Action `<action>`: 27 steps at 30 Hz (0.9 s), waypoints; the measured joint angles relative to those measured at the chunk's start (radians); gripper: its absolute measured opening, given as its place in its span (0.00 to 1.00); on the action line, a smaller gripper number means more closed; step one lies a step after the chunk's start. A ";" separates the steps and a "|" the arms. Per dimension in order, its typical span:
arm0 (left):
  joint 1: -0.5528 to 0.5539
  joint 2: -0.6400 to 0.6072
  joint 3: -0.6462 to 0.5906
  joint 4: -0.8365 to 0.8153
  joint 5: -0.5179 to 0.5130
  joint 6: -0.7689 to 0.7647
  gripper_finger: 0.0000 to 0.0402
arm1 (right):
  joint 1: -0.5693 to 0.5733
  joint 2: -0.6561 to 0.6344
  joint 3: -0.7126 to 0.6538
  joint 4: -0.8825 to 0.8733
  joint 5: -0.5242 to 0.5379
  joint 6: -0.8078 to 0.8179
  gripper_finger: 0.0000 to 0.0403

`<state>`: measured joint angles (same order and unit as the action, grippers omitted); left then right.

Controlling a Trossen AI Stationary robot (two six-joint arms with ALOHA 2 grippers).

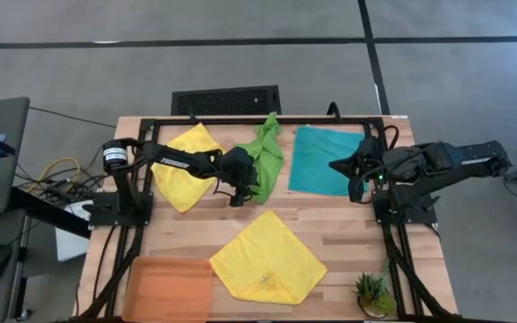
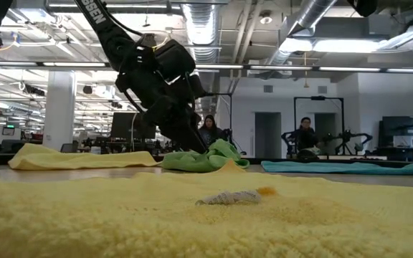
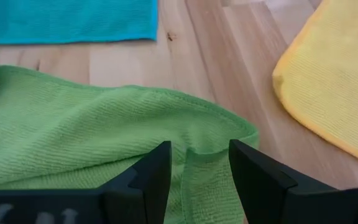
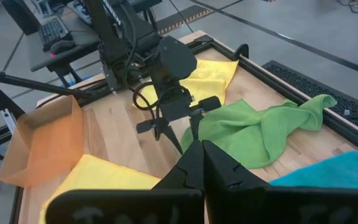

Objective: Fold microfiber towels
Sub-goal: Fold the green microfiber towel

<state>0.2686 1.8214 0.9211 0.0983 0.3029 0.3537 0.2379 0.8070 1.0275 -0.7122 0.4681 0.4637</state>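
Note:
A lime green towel (image 1: 267,157) lies bunched at the table's far middle, its far end drawn to a point. My left gripper (image 1: 239,190) is open at the towel's near corner, seen close in the left wrist view (image 3: 197,152). A teal towel (image 1: 317,161) lies flat to the right of it. My right gripper (image 1: 337,166) is shut and empty over the teal towel's right part. One yellow towel (image 1: 182,166) lies at the far left. Another yellow towel (image 1: 267,256) lies spread at the near middle. My left gripper comes from above, pointing down, at the green towel's near corner (image 3: 194,134). Its open fingers (image 3: 157,171) stand on the cloth on either side of a small raised ridge (image 3: 188,155). The towel lies on the table, slack.
An open orange bin (image 1: 169,287) sits at the near left corner. A small potted plant (image 1: 372,292) stands at the near right. A black frame (image 1: 240,121) runs along the table's far edge and sides. Bare wood (image 1: 348,224) shows between the towels.

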 joint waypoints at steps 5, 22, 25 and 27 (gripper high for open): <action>0.001 0.037 0.000 -0.002 0.052 -0.008 0.38 | 0.000 0.000 0.000 -0.001 0.000 0.000 0.04; -0.006 0.000 0.001 -0.051 0.049 -0.145 0.09 | 0.004 0.000 0.000 -0.002 -0.008 0.000 0.04; -0.005 -0.045 0.001 -0.092 0.043 -0.172 0.02 | 0.004 0.000 0.000 -0.002 -0.009 0.000 0.04; -0.005 -0.082 0.001 -0.119 0.030 -0.175 0.02 | 0.004 0.000 0.000 -0.002 -0.009 0.000 0.04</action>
<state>0.2638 1.7391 0.9218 -0.0206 0.3333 0.1787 0.2417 0.8070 1.0275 -0.7143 0.4588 0.4637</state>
